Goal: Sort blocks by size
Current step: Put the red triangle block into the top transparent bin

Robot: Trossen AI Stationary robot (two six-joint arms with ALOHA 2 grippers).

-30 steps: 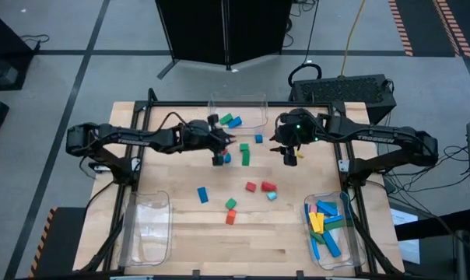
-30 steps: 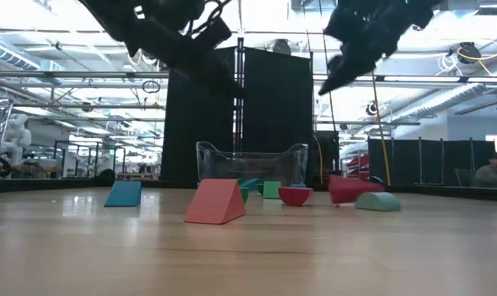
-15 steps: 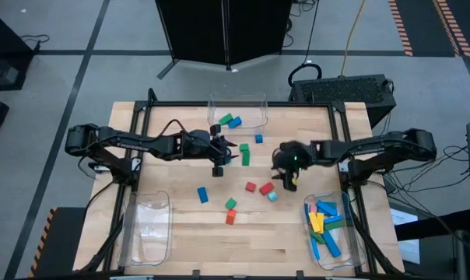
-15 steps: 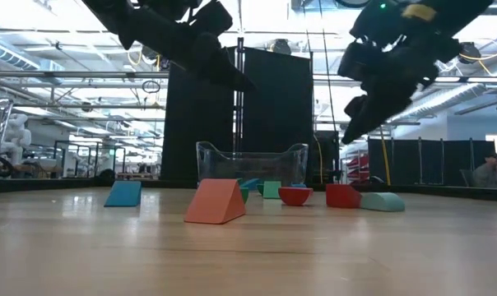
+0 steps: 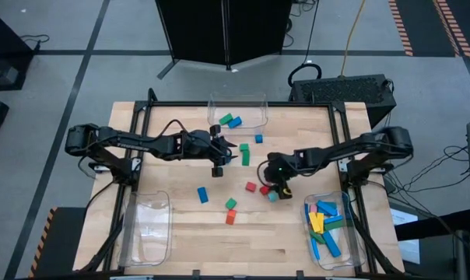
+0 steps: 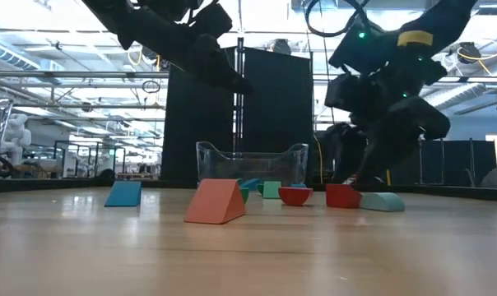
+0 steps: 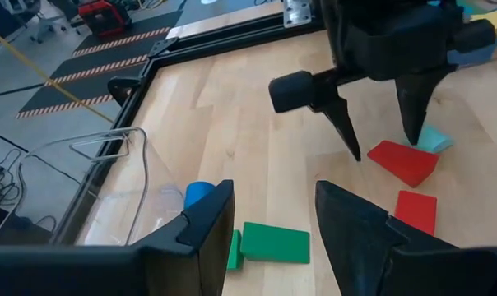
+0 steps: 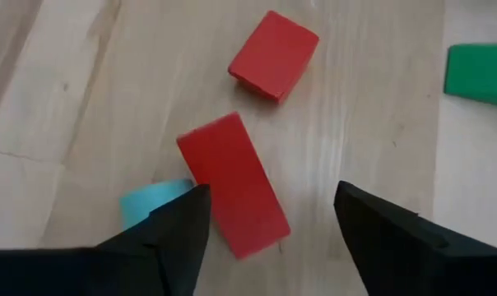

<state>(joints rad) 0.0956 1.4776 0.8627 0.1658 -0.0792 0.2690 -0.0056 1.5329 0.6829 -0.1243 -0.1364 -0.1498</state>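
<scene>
The blocks lie scattered on the wooden table. My right gripper (image 8: pixel 271 197) is open and points down over a long red block (image 8: pixel 232 196), with one finger on each side of it and no touch that I can see. A cyan block (image 8: pixel 150 204) lies against that red block, and a smaller red block (image 8: pixel 273 54) lies beyond it. In the high view my right gripper (image 5: pixel 279 188) is at mid-table, right of centre. My left gripper (image 5: pixel 217 168) hangs open and empty above the table, left of a green block (image 5: pixel 245 155).
A clear bin (image 5: pixel 327 229) at the near right holds several long bars. Another clear bin (image 5: pixel 236 103) at the far edge holds a green and a blue block. A third bin (image 5: pixel 148 225) stands at the near left. Blue (image 5: pixel 202 194), green (image 5: pixel 231 204) and red (image 5: pixel 230 218) blocks lie toward the near edge.
My right gripper has come down and moved toward the table's near edge, to just over the long red block, tipping more steeply downward. My left gripper has shifted a little toward the near edge. The long red block has shifted a little; the other blocks have kept their places.
</scene>
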